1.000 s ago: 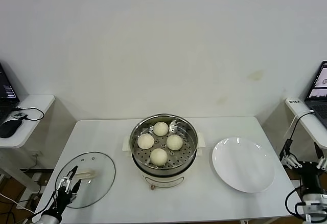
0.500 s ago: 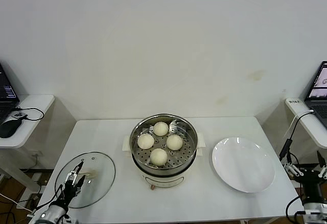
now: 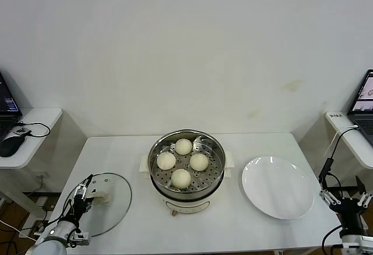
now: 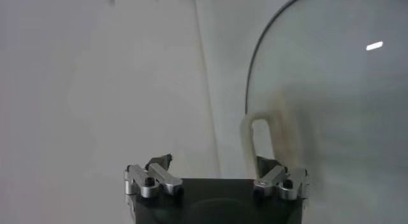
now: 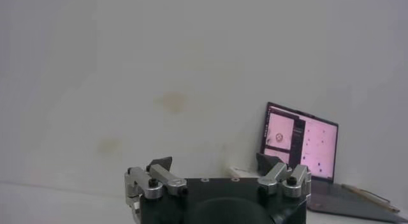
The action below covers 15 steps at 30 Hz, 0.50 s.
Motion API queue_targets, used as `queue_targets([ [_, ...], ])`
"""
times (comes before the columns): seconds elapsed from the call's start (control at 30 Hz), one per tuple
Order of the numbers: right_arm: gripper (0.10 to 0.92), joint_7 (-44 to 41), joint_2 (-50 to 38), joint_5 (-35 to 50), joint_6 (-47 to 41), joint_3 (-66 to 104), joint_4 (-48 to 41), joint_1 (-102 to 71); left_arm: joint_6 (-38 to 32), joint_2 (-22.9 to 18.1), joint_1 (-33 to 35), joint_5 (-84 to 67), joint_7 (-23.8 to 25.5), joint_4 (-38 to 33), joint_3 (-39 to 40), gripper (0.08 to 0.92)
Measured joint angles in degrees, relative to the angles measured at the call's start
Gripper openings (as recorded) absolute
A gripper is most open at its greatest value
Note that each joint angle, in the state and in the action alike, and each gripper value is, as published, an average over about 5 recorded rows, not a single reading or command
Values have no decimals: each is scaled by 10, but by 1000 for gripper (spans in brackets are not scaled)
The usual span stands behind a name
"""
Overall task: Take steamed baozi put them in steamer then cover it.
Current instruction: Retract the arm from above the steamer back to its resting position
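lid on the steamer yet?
No, the cover lies flat on the table left of the open steamer, whose four baozi are uncovered; the left claw is at the cover's handle.

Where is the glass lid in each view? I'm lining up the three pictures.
Head view: the glass lid lies flat on the table, left of the steamer, by the left claw.
Left wrist view: the lid is just ahead of the claw, its handle nearest.
Right wrist view: not in it.
Shared landmark: the lid's cream handle.
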Motion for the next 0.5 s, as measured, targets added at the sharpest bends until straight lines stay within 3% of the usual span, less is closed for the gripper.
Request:
queue_targets([
  [0.3,823,-1,3,-4,2,-3,-1,-2,4,-7,-15,-14,-3,22,2,807],
  [0.5,823,-1,4,-5,3,-6,-2,-2,4,-8,-16,-22,-2,25,4,666],
])
